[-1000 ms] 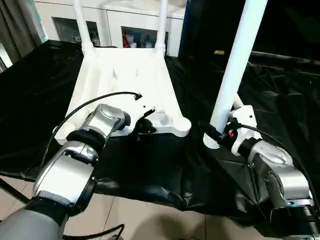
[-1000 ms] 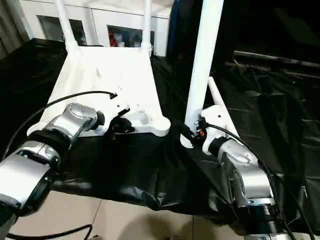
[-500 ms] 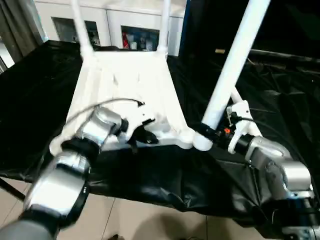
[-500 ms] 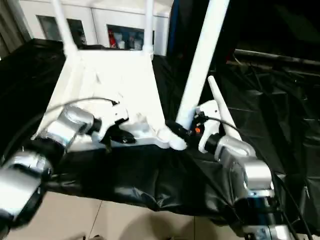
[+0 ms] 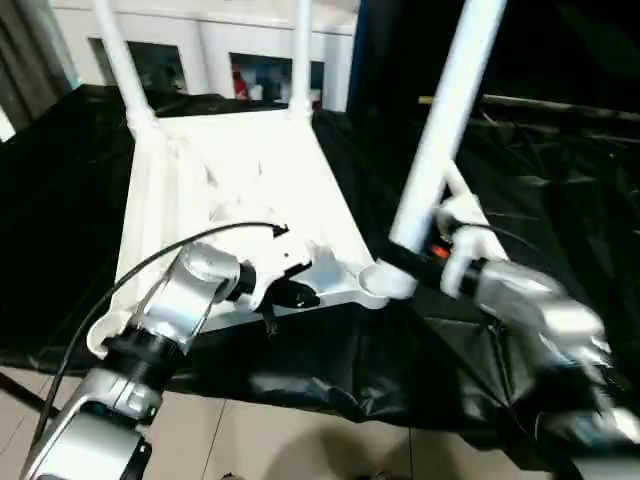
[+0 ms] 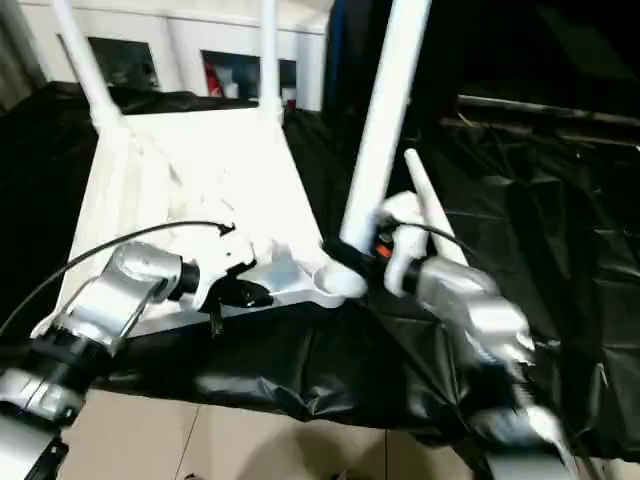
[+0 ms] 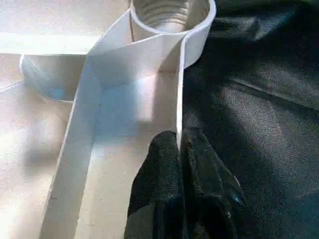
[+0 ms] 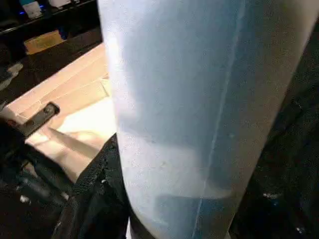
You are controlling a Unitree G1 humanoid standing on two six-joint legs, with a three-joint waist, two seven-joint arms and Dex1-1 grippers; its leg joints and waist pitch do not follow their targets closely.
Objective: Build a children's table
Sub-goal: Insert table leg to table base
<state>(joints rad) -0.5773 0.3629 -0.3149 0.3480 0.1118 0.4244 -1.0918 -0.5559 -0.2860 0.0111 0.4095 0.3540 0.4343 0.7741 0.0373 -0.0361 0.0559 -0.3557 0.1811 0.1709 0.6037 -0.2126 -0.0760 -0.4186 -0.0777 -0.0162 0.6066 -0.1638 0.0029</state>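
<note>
White tabletop (image 5: 240, 190) lies underside up on the black-draped desk (image 5: 60, 170), ribs and rim facing upward. Two legs already stand in its far corner sockets: one at far left (image 5: 118, 60), one at far right (image 5: 301, 55). Near right corner socket (image 7: 172, 12) is open, its threaded inside visible in the left wrist view. Left tool (image 7: 180, 164), fingers pressed together, pinches the thin near edge wall of the tabletop just short of that socket; one black finger (image 7: 157, 174) sits inside the rim, the other outside over the black cloth. Right tool (image 5: 400, 262) grips a third leg (image 5: 440, 120) low on its shaft, the leg tilted, its lower end right at the near right socket; cannot tell if it is seated. White cabinets (image 5: 200, 50) behind the desk.
</note>
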